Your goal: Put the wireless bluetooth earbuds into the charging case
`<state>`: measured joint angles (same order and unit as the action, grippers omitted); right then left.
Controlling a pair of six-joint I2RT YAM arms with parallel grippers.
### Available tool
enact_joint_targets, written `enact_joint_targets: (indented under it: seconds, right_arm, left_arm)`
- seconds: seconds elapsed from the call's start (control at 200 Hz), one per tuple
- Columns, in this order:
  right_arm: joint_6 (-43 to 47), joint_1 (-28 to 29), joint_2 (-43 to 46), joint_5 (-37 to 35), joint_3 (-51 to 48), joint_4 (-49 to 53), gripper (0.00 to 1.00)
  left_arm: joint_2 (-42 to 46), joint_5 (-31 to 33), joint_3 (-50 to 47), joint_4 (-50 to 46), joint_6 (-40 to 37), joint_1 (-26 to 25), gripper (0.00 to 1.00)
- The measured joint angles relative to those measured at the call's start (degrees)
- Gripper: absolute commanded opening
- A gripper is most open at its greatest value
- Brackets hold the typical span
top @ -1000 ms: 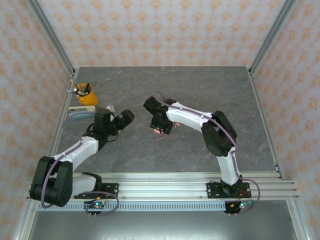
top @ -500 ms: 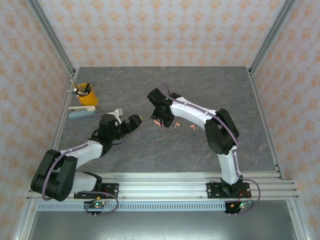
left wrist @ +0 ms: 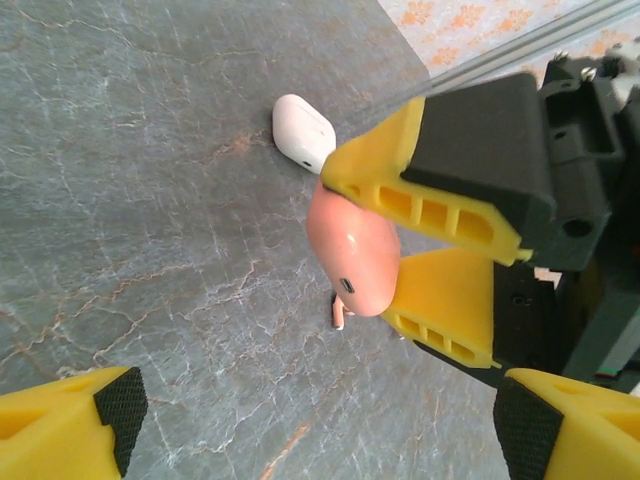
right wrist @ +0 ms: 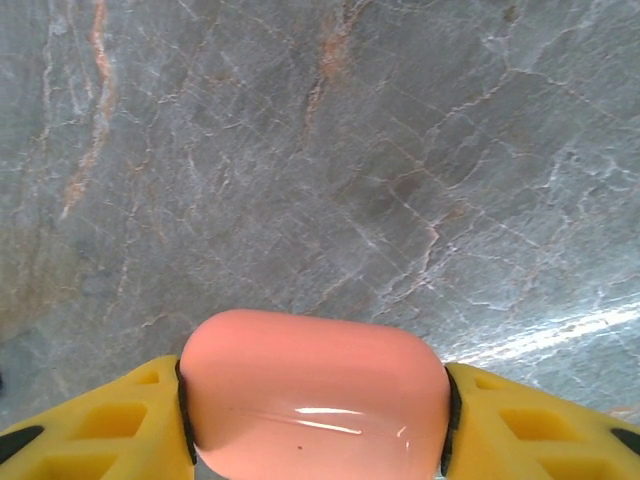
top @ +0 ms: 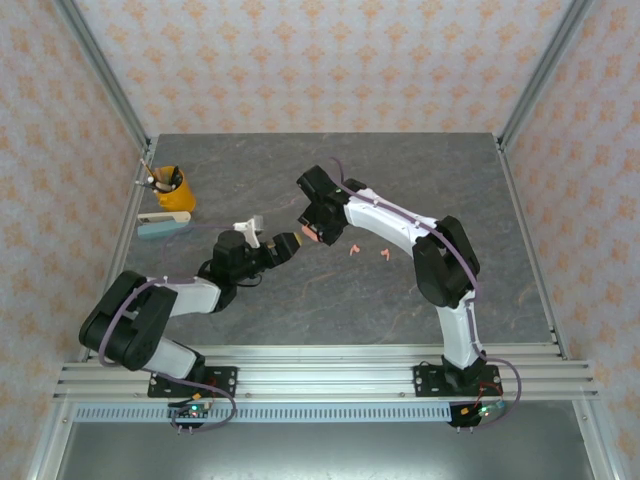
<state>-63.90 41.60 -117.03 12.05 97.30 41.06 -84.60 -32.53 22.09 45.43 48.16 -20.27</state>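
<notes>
Pink plastic is clamped in the right gripper [top: 313, 232]: it grips the pink case [right wrist: 315, 385] above the middle of the desk [top: 450, 180]. Compared with a second ago, we see that the left arm has swung in from the left side. The left gripper [left wrist: 320, 435] now faces the case at close range. The right gripper has drawn back a little toward the far edge, uncovering two pink earbuds [top: 352, 250]. They lie on the desk just right of it, near each other but apart.

The case is pinched across its width, its long axis running crosswise to the line from one finger to the other, with a rounded face turned toward the left gripper. The earbuds' stems point roughly toward the near edge of the desk. The left gripper's jaws stand wide with nothing between them. A white case [left wrist: 303, 145] lies on the desk beyond the pink one.
</notes>
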Motion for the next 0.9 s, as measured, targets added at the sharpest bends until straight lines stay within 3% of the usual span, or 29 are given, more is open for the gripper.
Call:
enact_joint_targets:
  seconds: [0.295, 0.495, 0.621, 0.721, 0.901]
  right_arm:
    - [-2.3, 0.0, 0.0, 1.4, 0.0, -1.9, 0.55]
    - [-2.3, 0.0, 0.0, 1.3, 0.0, -1.9, 0.59]
    - [-1.6, 0.0, 0.0, 0.5, 0.0, -1.7, 0.68]
    - [-0.6, 0.0, 0.0, -0.4, 0.0, -1.4, 0.73]
    - [1.7, 0.0, 0.0, -1.4, 0.4, -1.1, 0.77]
  left_arm:
    - [-6.4, 1.1, 2.0, 6.3, 1.5, -1.5, 0.81]
    - [-4.2, 4.1, 2.0, 6.5, 1.3, -1.4, 0.88]
    - [4.9, 8.0, 2.0, -0.9, -0.1, 0.0, 0.95]
    - [11.2, 12.0, 5.8, -12.2, -2.3, 3.2, 0.99]
    - [9.8, 14.8, 18.2, -27.9, -6.7, 10.8, 1.0]
